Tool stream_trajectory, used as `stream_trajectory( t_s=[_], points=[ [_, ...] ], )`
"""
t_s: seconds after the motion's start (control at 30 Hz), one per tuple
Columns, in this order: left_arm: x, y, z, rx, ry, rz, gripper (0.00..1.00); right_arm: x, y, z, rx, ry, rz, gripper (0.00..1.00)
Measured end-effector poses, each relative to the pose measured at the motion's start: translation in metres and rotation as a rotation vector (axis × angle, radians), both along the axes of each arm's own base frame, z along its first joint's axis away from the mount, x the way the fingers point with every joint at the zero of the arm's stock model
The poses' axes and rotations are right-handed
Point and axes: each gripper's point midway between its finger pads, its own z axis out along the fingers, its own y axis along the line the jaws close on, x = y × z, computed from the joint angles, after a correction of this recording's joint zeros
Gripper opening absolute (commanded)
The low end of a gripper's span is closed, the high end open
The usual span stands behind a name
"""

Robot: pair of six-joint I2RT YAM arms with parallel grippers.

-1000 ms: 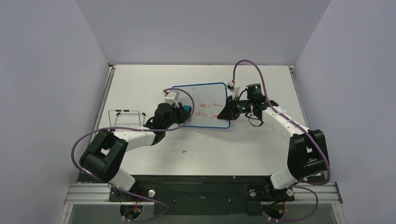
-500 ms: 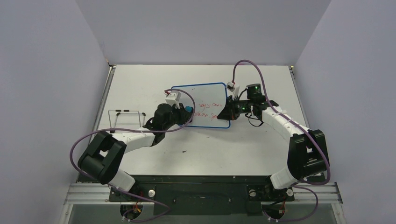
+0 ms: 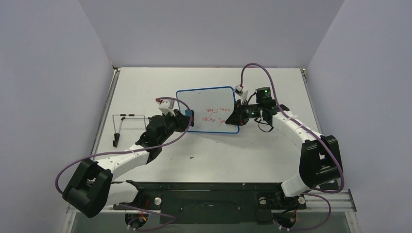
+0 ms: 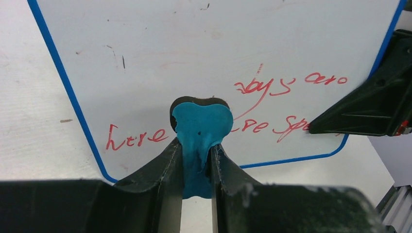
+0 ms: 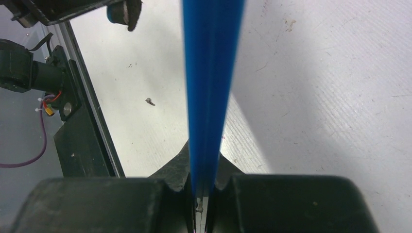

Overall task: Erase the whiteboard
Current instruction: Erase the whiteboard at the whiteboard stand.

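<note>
The whiteboard (image 3: 206,99) has a blue rim and red handwriting on its lower half; it is held tilted at the table's middle. In the left wrist view the whiteboard (image 4: 194,53) fills the frame, with red words along its lower part. My left gripper (image 3: 188,118) is shut on the blue-and-black eraser (image 4: 200,131), which is over the board near its left edge. My right gripper (image 3: 235,115) is shut on the board's right edge; the right wrist view shows the blue rim (image 5: 210,87) edge-on between the jaws.
A thin wire stand (image 3: 127,121) sits at the table's left side. The table's metal front rail (image 3: 209,196) runs past both arm bases. Purple walls close in the left, back and right.
My left arm has drawn back to the left and toward the near edge, lifting the eraser a little over the board's middle-left. The right arm and the board have stayed put.
</note>
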Motion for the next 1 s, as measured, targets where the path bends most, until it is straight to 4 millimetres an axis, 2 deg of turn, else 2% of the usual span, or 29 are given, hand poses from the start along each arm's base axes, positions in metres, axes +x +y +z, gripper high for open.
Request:
stream_trajectory(
  t_s=[0.2, 0.33, 0.47, 0.63, 0.73, 1.0],
  points=[
    [0.006, -0.01, -0.03, 0.026, 0.092, -0.023, 0.0, -0.001, 0.001, 0.001, -0.007, -0.012, 0.004, 0.0],
    [0.015, -0.025, -0.039, 0.05, 0.115, -0.042, 0.0, -0.001, 0.002, 0.001, -0.007, -0.013, 0.005, 0.0],
    [0.028, -0.046, -0.041, 0.082, 0.101, -0.045, 0.0, -0.001, 0.002, 0.001, -0.007, -0.011, 0.004, 0.0],
    [0.046, -0.06, -0.041, 0.1, 0.077, -0.006, 0.0, 0.01, -0.005, 0.001, -0.016, -0.028, -0.04, 0.0],
    [0.046, -0.064, -0.04, 0.113, 0.063, -0.001, 0.0, 0.011, -0.007, 0.002, -0.019, -0.033, -0.047, 0.0],
    [0.031, -0.088, -0.031, 0.106, 0.013, -0.076, 0.0, 0.012, -0.007, 0.002, -0.02, -0.041, -0.044, 0.0]
  ],
)
